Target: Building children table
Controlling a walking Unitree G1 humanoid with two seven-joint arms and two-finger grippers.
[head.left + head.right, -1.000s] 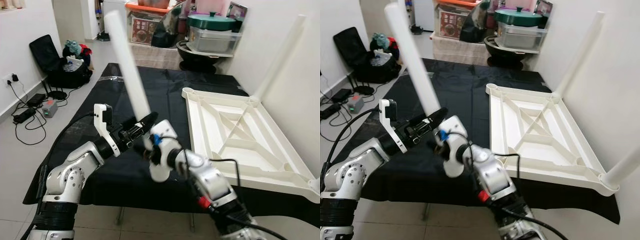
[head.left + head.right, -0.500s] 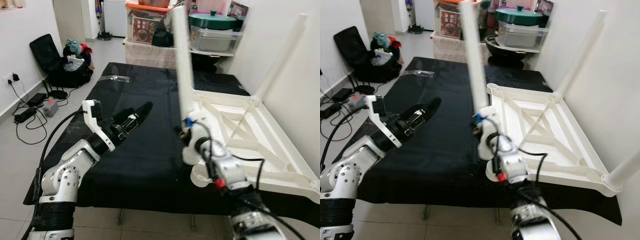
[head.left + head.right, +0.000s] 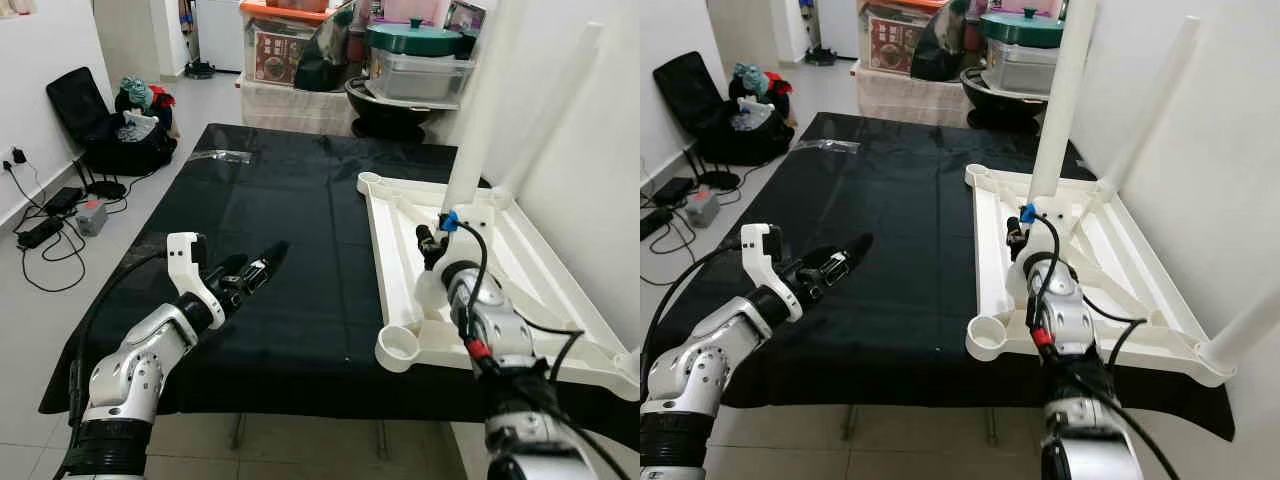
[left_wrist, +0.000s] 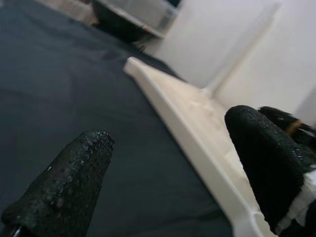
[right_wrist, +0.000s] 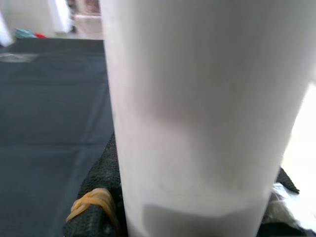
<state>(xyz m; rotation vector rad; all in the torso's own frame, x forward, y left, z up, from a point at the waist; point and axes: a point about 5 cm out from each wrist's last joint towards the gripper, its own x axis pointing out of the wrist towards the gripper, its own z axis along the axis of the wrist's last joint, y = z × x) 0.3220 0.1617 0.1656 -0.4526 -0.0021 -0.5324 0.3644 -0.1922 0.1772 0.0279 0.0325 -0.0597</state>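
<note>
I pinched 1 white table leg (image 3: 483,100) upright in my right gripper (image 3: 440,228) above the upturned tabletop (image 3: 520,262), probably so it could drop into the empty corner socket (image 3: 403,343), while my left gripper (image 3: 250,277) hovered spread over the black cloth (image 3: 290,200).

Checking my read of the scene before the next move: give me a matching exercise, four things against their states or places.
Things:
1. left tool
2. right tool
3. tabletop
4. near socket

States:
A. empty, no leg in it
B. open, over the black cloth
C. upside down, ribs up
D. shut on a white leg

Pairs: 1-B, 2-D, 3-C, 4-A
</note>
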